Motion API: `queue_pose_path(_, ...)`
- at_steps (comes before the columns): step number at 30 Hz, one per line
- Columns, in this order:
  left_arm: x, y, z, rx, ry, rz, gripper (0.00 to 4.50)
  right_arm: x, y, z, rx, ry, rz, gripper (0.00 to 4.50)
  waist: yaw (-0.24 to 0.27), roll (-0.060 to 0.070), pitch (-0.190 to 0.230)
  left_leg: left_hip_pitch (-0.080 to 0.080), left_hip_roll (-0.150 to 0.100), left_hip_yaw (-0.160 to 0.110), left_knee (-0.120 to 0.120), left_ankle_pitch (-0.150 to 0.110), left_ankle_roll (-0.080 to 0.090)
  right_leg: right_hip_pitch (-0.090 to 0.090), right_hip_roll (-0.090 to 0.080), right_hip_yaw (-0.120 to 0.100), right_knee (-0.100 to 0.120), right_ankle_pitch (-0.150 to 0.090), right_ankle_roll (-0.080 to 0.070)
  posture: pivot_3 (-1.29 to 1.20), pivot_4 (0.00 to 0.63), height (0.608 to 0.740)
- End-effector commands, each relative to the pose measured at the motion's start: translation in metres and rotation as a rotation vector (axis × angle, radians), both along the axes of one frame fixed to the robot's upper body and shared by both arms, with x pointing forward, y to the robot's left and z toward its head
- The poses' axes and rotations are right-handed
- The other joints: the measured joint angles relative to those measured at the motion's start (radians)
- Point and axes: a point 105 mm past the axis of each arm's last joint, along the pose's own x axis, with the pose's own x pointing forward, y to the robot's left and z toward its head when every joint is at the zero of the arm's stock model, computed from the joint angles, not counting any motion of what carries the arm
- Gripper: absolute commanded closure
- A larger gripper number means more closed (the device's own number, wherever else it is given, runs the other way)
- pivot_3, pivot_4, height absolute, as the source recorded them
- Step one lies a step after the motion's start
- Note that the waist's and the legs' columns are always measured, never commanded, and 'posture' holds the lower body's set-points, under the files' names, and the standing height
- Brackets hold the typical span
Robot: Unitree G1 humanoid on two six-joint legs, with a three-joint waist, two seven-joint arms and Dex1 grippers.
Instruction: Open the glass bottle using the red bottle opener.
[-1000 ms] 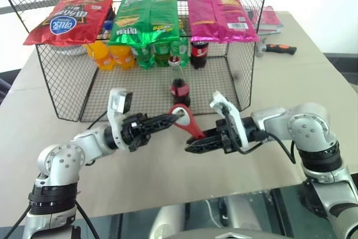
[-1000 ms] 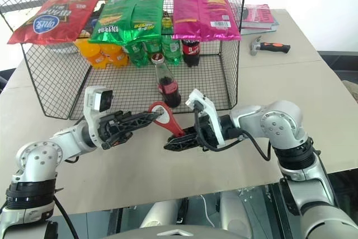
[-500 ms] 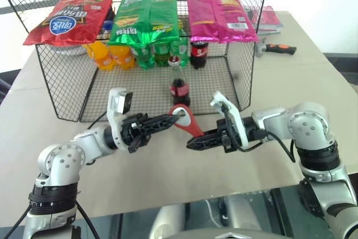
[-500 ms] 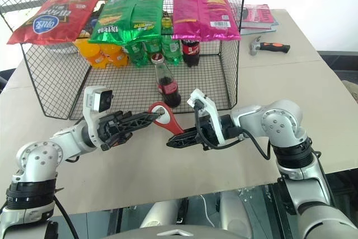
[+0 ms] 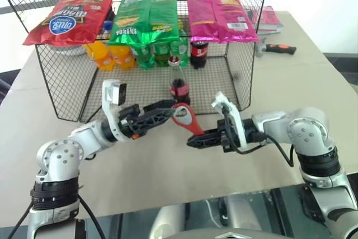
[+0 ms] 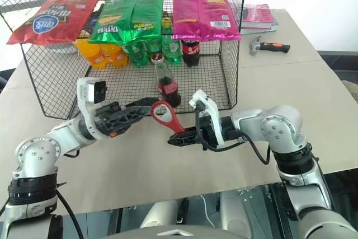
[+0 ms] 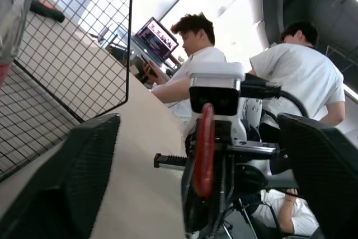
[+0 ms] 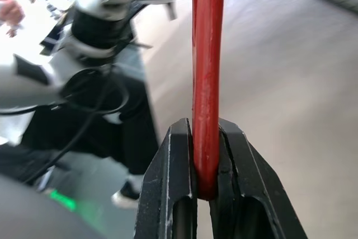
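My right hand (image 8: 207, 186) is clamped tight on the tapering handle of the flat red bottle opener with the white-rimmed ring head (image 5: 186, 119); the wrist view shows the red handle pinched between both black fingers, with nothing slack about it. My left hand (image 5: 168, 108) stands with its fingers spread wide on either side of the opener's ring head, gripping nothing. So the tool rides on the right hand alone.

The small clear glass cola bottle with dark liquid, red label band and red crown cap (image 5: 179, 84) stands upright on the surface inside the open front of the black wire cage (image 5: 61, 82), just behind the opener's head and apart from it. The opener's ring is lower than the cap and nearer to me than the bottle.

As I judge it, the step in hand is handing the opener over to my right hand; next comes carrying the ring up and onto the cap. To do it well I should lift the head above the cap before moving toward the bottle, so the rim does not knock the narrow neck and tip it. My free left hand could go to the bottle's body below the label and steady it first. Then seat the ring's lip under the cap's edge and lever with the handle, keeping the grip firm so the flat handle does not twist.
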Motion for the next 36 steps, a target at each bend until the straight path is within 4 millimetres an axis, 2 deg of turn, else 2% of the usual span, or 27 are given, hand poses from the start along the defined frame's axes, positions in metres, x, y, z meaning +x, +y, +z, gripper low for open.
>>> queue_pose_path(1, -0.011, 0.005, 0.014, -0.045, -0.06, 0.036, 0.05, 0.017, -0.021, 0.004, 0.019, -0.157, -0.165, 4.5, 0.002, 0.0, 0.0, 0.0, 0.0, 0.0, 0.0, 0.0, 0.0, 0.0, 0.0, 0.0, 0.0, 0.0, 0.0, 0.0, 0.15, 0.74)
queue_pose_path(4, -0.015, 0.007, 0.016, -0.066, -0.11, 0.13, 0.05, 0.025, -0.036, 0.009, 0.046, -0.319, -0.279, 4.5, 0.002, 0.0, 0.0, 0.0, 0.0, 0.0, 0.0, 0.0, 0.0, 0.0, -0.001, 0.001, -0.001, 0.0, 0.0, 0.0, 0.15, 0.74)
queue_pose_path(7, -0.01, 0.009, 0.015, -0.031, -0.185, 0.32, 0.05, 0.032, -0.048, 0.018, 0.072, -0.465, -0.419, 4.5, 0.003, 0.0, 0.0, 0.0, 0.0, 0.001, 0.0, 0.0, 0.0, 0.0, -0.001, 0.002, 0.0, 0.0, 0.0, 0.0, 0.15, 0.74)
queue_pose_path(9, -0.003, 0.012, 0.012, 0.033, -0.242, 0.445, 0.05, 0.036, -0.055, 0.026, 0.101, -0.545, -0.513, 4.5, 0.003, -0.001, 0.0, 0.001, 0.001, 0.001, 0.0, 0.0, -0.001, 0.0, -0.001, 0.002, 0.0, 0.0, 0.0, 0.0, 0.15, 0.74)
queue_pose_path(12, 0.018, 0.02, 0.012, 0.119, -0.363, 0.675, 0.05, 0.041, -0.067, 0.035, 0.055, -0.799, -0.643, 4.5, 0.004, 0.0, -0.001, 0.001, 0.001, 0.002, 0.0, 0.001, -0.002, 0.001, 0.0, 0.003, 0.001, 0.0, 0.0, 0.0, 0.15, 0.74)
queue_pose_path(13, 0.022, 0.02, 0.012, 0.146, -0.398, 0.704, 0.05, 0.041, -0.069, 0.035, 0.031, -0.867, -0.653, 4.5, 0.005, -0.001, -0.001, 0.001, 0.001, 0.002, 0.0, 0.001, -0.002, 0.001, 0.0, 0.003, 0.001, 0.0, 0.0, 0.0, 0.15, 0.74)
queue_pose_path(18, 0.039, 0.006, 0.002, 0.288, -0.559, 0.759, 0.05, 0.045, -0.068, 0.039, 0.034, -1.001, -0.712, 4.5, 0.015, -0.001, -0.002, 0.002, -0.001, 0.003, 0.002, 0.001, -0.002, 0.002, 0.003, 0.002, 0.0, 0.0, 0.0, 0.0, 0.15, 0.74)
queue_pose_path(20, 0.047, 0.005, -0.002, 0.288, -0.556, 0.781, 0.05, 0.046, -0.066, 0.04, 0.033, -1.037, -0.709, 4.5, 0.015, -0.001, -0.002, 0.002, -0.001, 0.003, 0.002, 0.001, -0.002, 0.002, 0.004, 0.003, 0.001, 0.0, 0.0, 0.0, 0.15, 0.74)
queue_pose_path(24, 0.06, -0.012, -0.009, 0.298, -0.614, 0.773, 0.05, 0.047, -0.062, 0.043, 0.044, -1.106, -0.715, 4.5, 0.015, -0.001, -0.002, 0.002, -0.001, 0.003, 0.002, 0.001, -0.002, 0.002, 0.004, 0.003, 0.0, 0.0, 0.0, 0.0, 0.15, 0.74)
queue_pose_path(30, 0.08, -0.016, -0.015, 0.334, -0.658, 0.807, 0.05, 0.043, -0.053, 0.047, 0.06, -1.16, -0.703, 4.5, 0.015, -0.001, -0.002, 0.002, 0.0, 0.002, 0.002, 0.001, -0.002, 0.002, 0.004, 0.002, 0.001, 0.0, 0.0, 0.0, 0.15, 0.74)
queue_pose_path(36, 0.089, -0.019, -0.025, 0.357, -0.667, 0.791, 0.05, 0.041, -0.045, 0.047, 0.074, -1.172, -0.697, 4.5, 0.01, -0.001, -0.002, 0.002, 0.0, 0.002, 0.002, 0.001, -0.002, 0.002, 0.004, 0.002, 0.001, 0.0, 0.0, 0.0, 0.15, 0.74)
